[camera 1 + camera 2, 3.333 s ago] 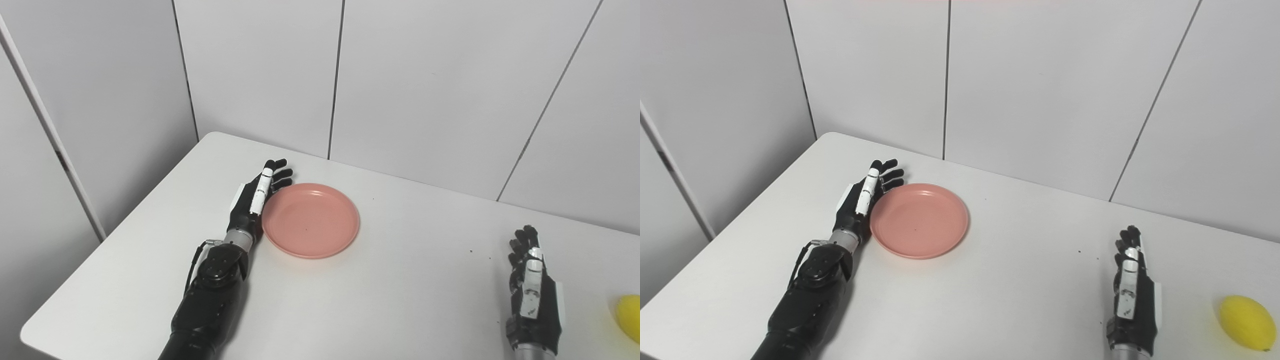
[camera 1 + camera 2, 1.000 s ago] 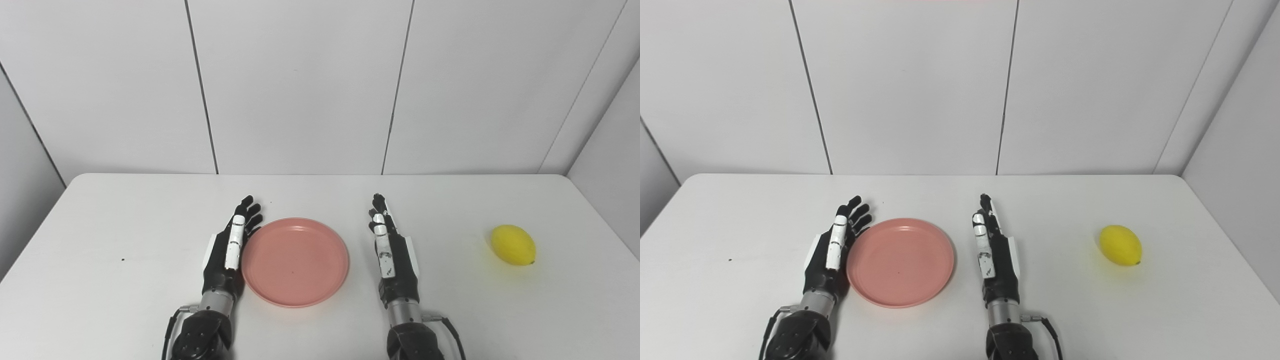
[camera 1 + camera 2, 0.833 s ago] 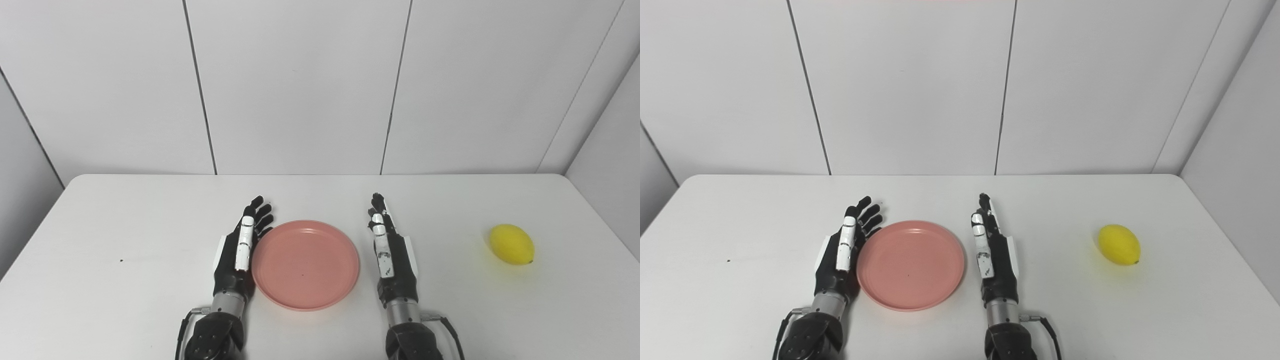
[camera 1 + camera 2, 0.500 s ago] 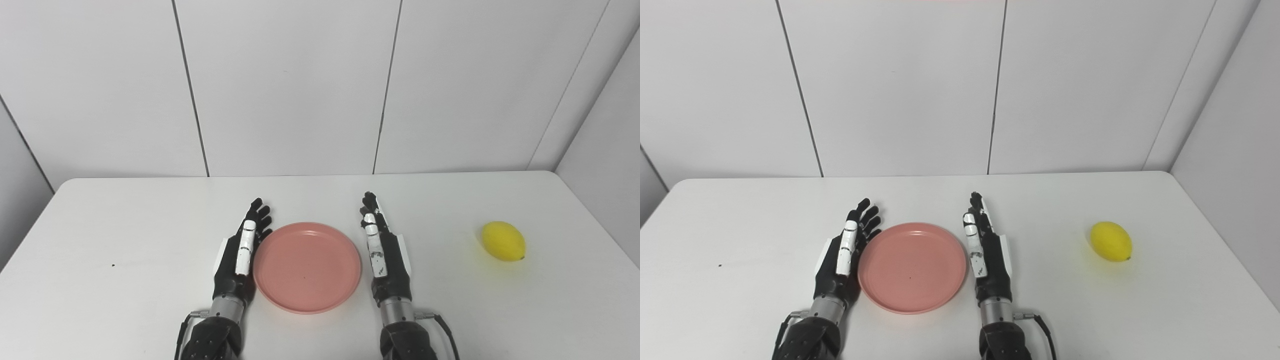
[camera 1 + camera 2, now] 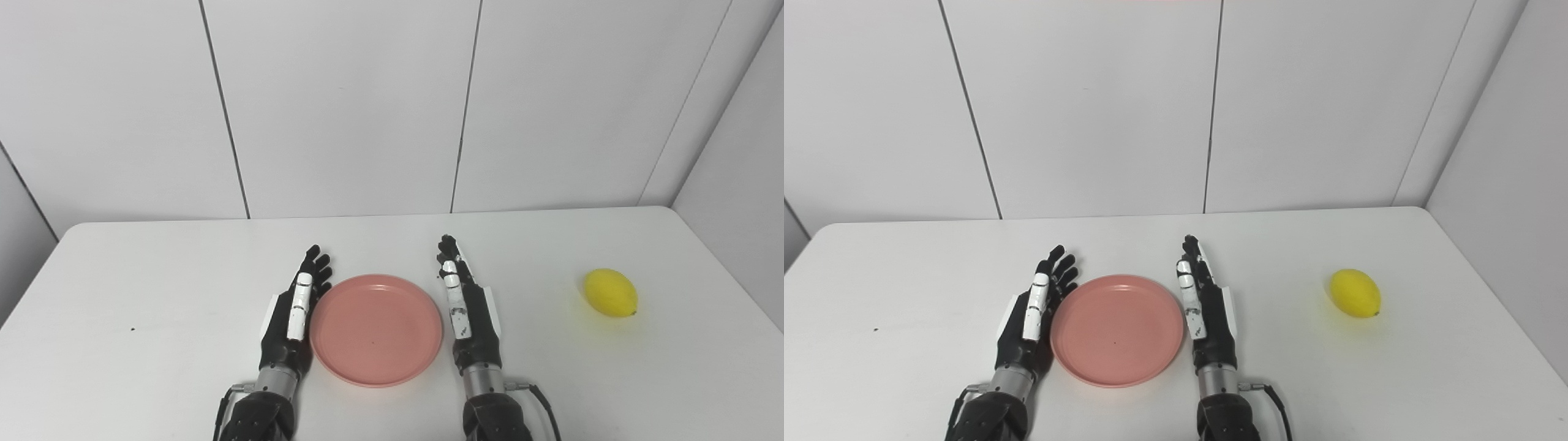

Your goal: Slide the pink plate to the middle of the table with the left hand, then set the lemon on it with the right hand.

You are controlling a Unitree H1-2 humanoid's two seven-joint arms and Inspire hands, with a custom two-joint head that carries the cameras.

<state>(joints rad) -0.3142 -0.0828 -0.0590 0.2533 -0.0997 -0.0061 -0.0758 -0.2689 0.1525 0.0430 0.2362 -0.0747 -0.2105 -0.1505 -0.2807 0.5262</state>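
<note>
While the lemon (image 5: 610, 293) lies apart, both released hands flank the pink plate (image 5: 375, 329)

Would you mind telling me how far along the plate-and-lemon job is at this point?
Done so far, by the look of it: the pink plate sits near the middle of the table, with the left hand open against its left rim. In hand: nothing is held; the right hand is open beside the plate's right rim. Left: the lemon lies on the table far to the right, untouched, to be picked up and set on the plate.
</note>
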